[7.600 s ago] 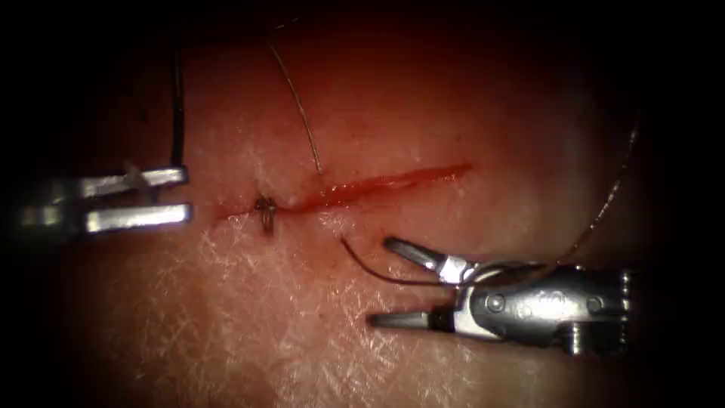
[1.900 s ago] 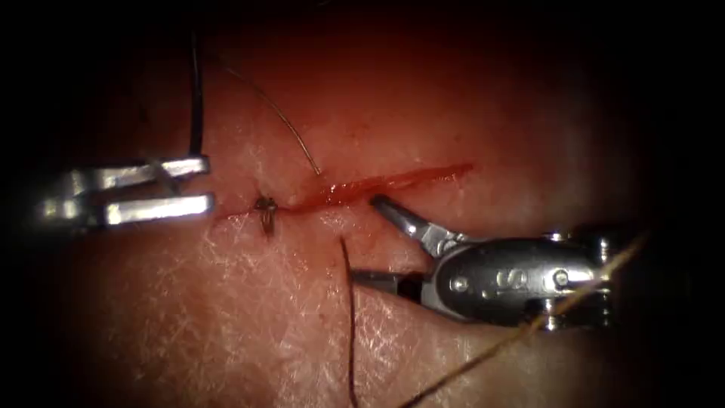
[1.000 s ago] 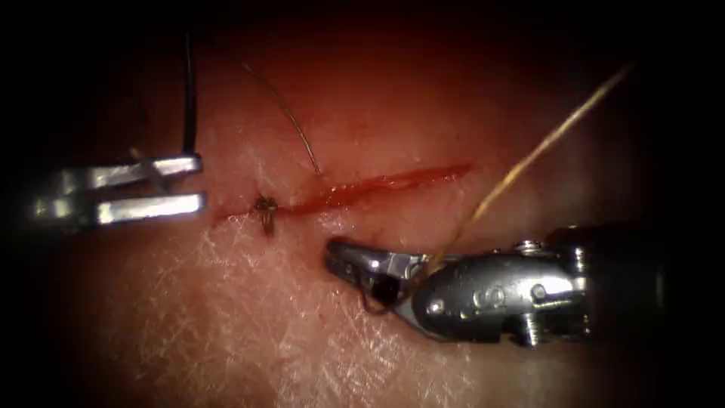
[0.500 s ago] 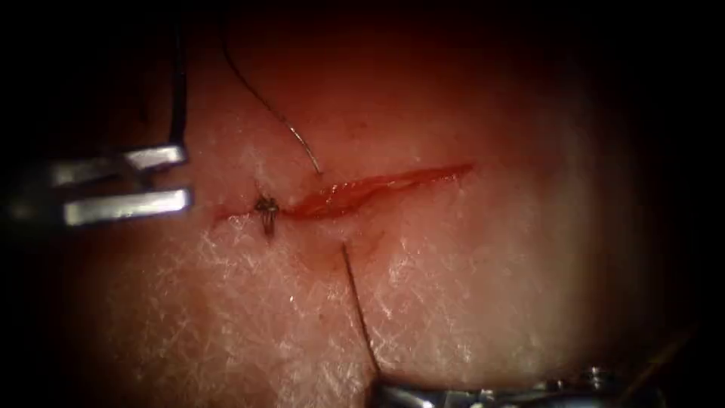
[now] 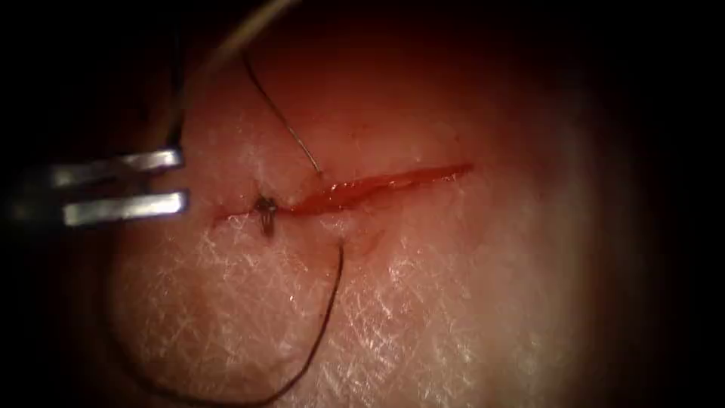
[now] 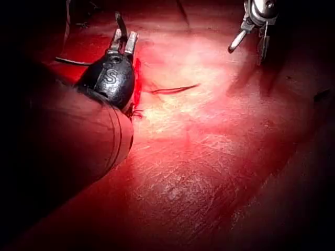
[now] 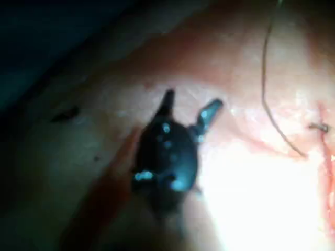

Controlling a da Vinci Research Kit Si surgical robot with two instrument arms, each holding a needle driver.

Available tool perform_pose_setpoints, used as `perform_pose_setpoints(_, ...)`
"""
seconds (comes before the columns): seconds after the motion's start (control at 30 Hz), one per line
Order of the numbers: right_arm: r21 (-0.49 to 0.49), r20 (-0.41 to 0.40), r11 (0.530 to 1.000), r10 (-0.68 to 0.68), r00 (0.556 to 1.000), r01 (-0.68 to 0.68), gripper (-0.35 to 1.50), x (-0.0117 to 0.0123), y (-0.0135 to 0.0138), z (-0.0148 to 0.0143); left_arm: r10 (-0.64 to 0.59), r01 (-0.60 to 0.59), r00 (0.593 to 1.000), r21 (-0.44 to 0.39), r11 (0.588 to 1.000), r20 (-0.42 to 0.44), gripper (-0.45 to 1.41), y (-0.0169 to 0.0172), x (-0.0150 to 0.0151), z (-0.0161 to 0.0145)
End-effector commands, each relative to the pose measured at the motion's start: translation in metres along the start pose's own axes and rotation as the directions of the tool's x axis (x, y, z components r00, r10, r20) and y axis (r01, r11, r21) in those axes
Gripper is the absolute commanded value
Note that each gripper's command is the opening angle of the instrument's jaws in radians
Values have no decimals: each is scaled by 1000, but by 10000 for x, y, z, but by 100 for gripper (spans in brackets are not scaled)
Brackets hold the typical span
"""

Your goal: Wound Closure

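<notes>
The cut (image 5: 377,185) runs across the tissue (image 5: 468,302), with a knotted stitch (image 5: 264,211) at its left end. Thread (image 5: 283,121) enters the tissue just above the cut, comes out below it, and lies in a slack loop (image 5: 321,332) curving down and left. My left tool (image 5: 183,181) hovers left of the cut, jaws open and empty, with a dark strand (image 5: 177,113) rising behind its upper jaw. My right tool (image 7: 192,99) is off the tissue, jaws open with nothing between them, and is also seen at a distance (image 6: 246,55). I cannot tell where the needle is.
A pale blurred strand (image 5: 234,38) arcs across the top near the lens. Red fluid lines the cut. A loose strand (image 6: 172,90) lies on the tissue beside the left tool (image 6: 124,34). The thread (image 7: 267,104) runs down toward the knot (image 7: 319,126).
The right tool drew the thread out below the cut, carried it down and left the endoscope view. The taut strand has gone slack into a loop. The left tool hardly moved.
</notes>
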Motion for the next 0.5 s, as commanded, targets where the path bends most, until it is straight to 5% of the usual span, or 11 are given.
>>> perform_pose_setpoints(0.03, -18, 0, 1000, 8, 1000, -8, 109, -26, 13, 1, 3, -3, 1000, -1, 1000, -1, -45, 2, -9, 8)
perform_pose_setpoints(0.27, -86, 48, 996, 31, 998, -27, 111, -73, 65, 13, 19, -19, 1000, -16, 1000, 10, -45, 2, -22, 11)
perform_pose_setpoints(0.5, -167, 50, 986, 11, 999, -2, 108, -83, 96, 51, 18, -18, 1000, -18, 1000, 7, -45, 4, -19, 12)
